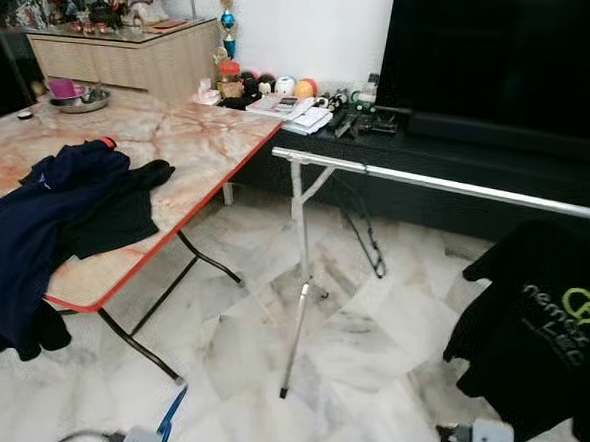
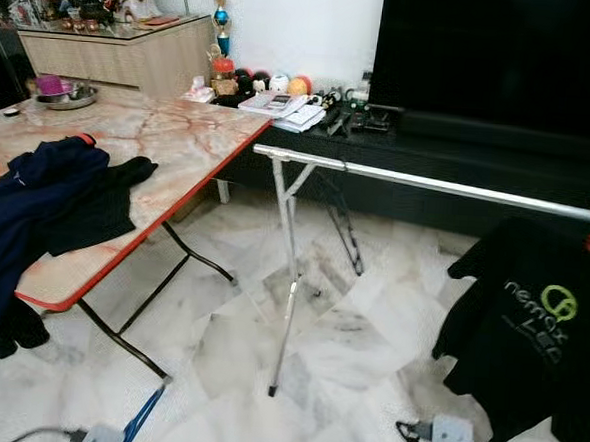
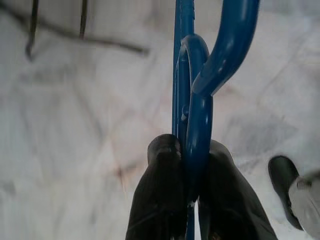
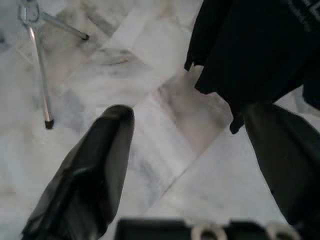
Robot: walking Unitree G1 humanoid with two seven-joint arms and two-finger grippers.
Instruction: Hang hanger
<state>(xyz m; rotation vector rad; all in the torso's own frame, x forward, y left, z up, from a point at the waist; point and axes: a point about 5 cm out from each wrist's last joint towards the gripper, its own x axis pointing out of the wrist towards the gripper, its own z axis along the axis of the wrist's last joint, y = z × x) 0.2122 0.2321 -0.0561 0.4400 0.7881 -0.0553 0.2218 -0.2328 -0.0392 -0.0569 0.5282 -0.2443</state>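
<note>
Left tool (image 3: pixel 192 165) clamps a blue hanger (image 3: pixel 197 100) above marble floor (image 1: pixel 368 336); right tool (image 4: pixel 200 145) gapes apart near the rail (image 1: pixel 447 184).

Left gripper (image 3: pixel 192 150) of two long black fingers pinched tight on a blue plastic hanger (image 3: pixel 197 100), one finger (image 3: pixel 160 195) on each side of its stem, held low over the floor. Right gripper (image 4: pixel 200 130) of two long black fingers spread wide apart, nothing between them, pointing down toward the floor. Both wrists low at the bottom edge of the eye views.
</note>
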